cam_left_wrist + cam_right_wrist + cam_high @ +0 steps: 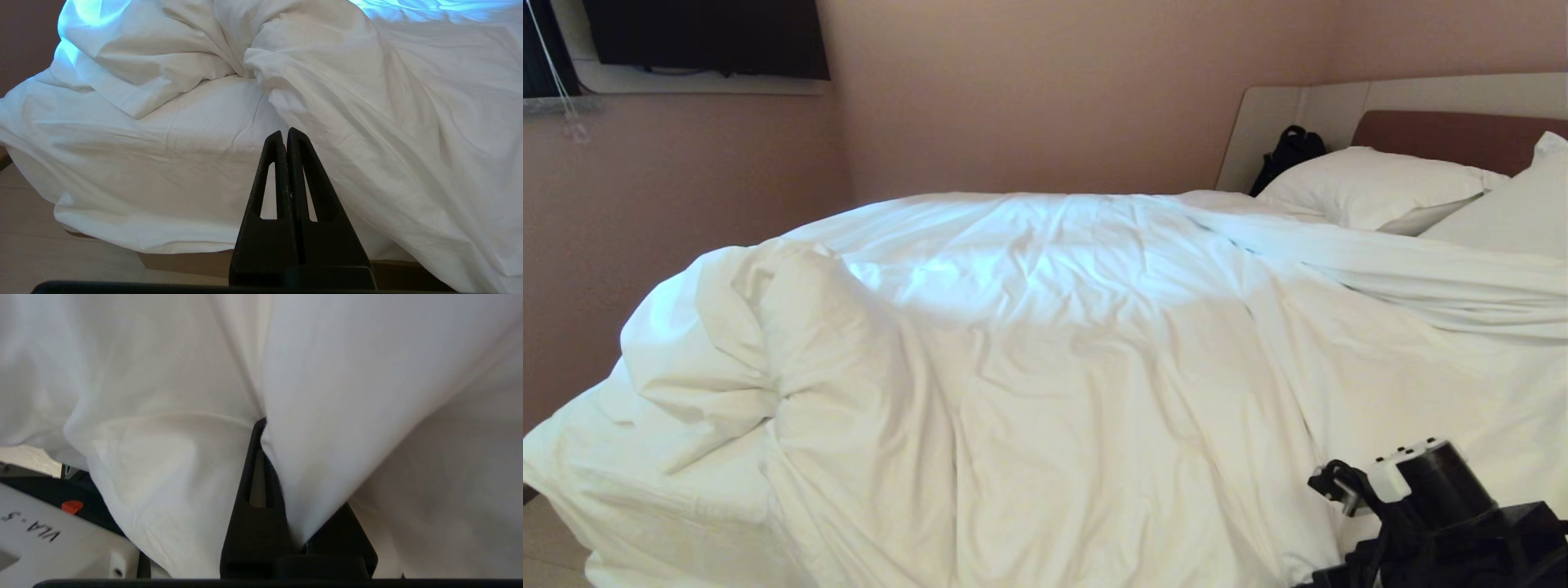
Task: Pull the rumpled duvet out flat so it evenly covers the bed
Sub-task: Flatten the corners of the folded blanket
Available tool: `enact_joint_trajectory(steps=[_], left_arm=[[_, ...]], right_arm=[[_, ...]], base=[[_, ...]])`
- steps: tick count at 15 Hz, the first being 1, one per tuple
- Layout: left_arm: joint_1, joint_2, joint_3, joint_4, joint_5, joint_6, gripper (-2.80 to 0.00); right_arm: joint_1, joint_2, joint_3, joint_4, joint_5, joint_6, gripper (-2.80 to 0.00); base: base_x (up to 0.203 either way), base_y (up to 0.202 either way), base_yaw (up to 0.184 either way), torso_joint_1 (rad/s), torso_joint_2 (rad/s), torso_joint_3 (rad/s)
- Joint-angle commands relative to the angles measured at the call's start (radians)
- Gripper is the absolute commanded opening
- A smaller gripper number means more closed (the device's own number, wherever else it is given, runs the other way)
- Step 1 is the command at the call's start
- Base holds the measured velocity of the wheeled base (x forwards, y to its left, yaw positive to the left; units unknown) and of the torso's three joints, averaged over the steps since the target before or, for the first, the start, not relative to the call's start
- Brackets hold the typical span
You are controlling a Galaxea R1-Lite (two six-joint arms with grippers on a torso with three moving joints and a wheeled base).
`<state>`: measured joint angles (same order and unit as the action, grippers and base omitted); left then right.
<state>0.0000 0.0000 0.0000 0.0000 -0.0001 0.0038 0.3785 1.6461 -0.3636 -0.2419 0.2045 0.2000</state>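
Gripping a fold of the duvet (367, 396) at the bed's (184, 261) near edge, the right gripper (265, 457) is clenched on fabric; bunched bulk lies toward the robot's left, beyond the clenched, empty left gripper (286, 136).

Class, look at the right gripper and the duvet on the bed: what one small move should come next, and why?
Probably a short pull toward the robot. The right gripper is shut on a fold of the duvet, which lies creased over the bed and bunched at its left corner, baring the sheet. The left gripper is shut, empty, short of the bed.
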Motion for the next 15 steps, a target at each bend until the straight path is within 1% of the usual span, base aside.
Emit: enact_joint_trajectory(steps=[1,4,6,10,11,13,15], left_arm=[[0.000,0.000,0.000,0.000,0.000,0.001,-2.80],[0.000,0.000,0.000,0.000,0.000,-0.001,-2.80],[0.000,0.000,0.000,0.000,0.000,-0.001,-2.80],[0.000,0.000,0.000,0.000,0.000,-0.001,-2.80],[0.000,0.000,0.000,0.000,0.000,-0.001,-2.80],[0.000,0.000,0.000,0.000,0.000,-0.001,-2.80],[0.000,0.000,0.000,0.000,0.000,-0.001,-2.80]], right_arm=[[0.008,-0.074,0.003,0.131,0.000,-0.004,-2.80],[0.008,-0.076,0.004,0.165,-0.028,-0.020,-2.80],[0.011,-0.045,0.006,0.166,-0.028,-0.033,-2.80],[0.016,0.015,0.000,0.150,-0.025,-0.033,-2.80],[0.016,0.017,0.000,0.147,-0.022,-0.033,0.00],[0.016,0.009,0.003,0.109,-0.022,-0.027,0.00],[0.017,-0.011,0.007,0.105,-0.023,-0.025,0.00]], base=[[0.000,0.000,0.000,0.000,0.00,0.000],[0.000,0.000,0.000,0.000,0.00,0.000],[0.000,0.000,0.000,0.000,0.00,0.000],[0.000,0.000,0.000,0.000,0.00,0.000],[0.000,0.000,0.000,0.000,0.00,0.000],[0.000,0.000,0.000,0.000,0.00,0.000],[0.000,0.000,0.000,0.000,0.00,0.000]])
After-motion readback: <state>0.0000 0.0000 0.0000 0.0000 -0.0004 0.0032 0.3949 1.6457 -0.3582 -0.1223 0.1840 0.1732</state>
